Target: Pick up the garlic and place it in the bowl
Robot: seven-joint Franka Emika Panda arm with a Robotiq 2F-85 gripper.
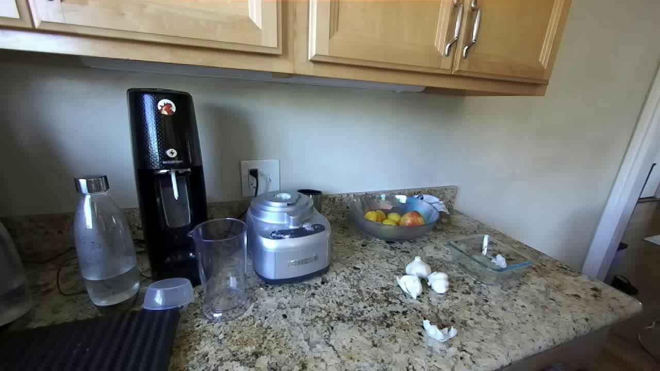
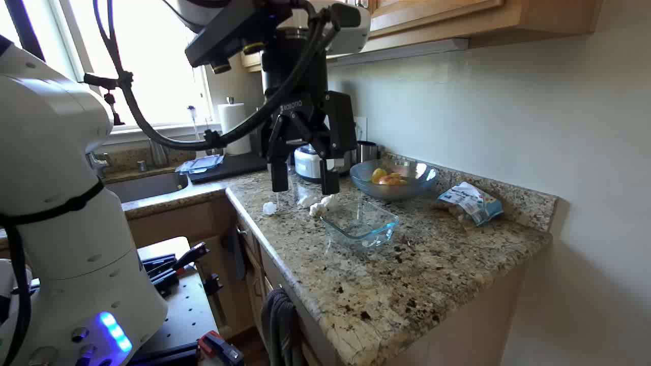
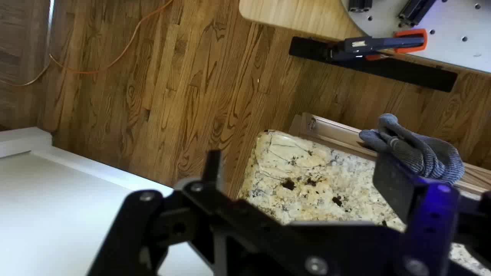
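Robotiq gripper (image 3: 303,172), jaws wide/empty, so we're prob. pre-grasp & must align over a garlic bulb (image 1: 417,267) left of rect. glass dish (image 1: 515,266).

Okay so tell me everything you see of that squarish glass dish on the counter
The squarish glass dish is clear, shallow and lidless, with rounded corners, sloping walls and a bluish tint along part of its rim. It stands upright on the speckled counter. The garlic sits beside it, apart. White patches show within it in an exterior view; contents or reflections, I cannot tell.
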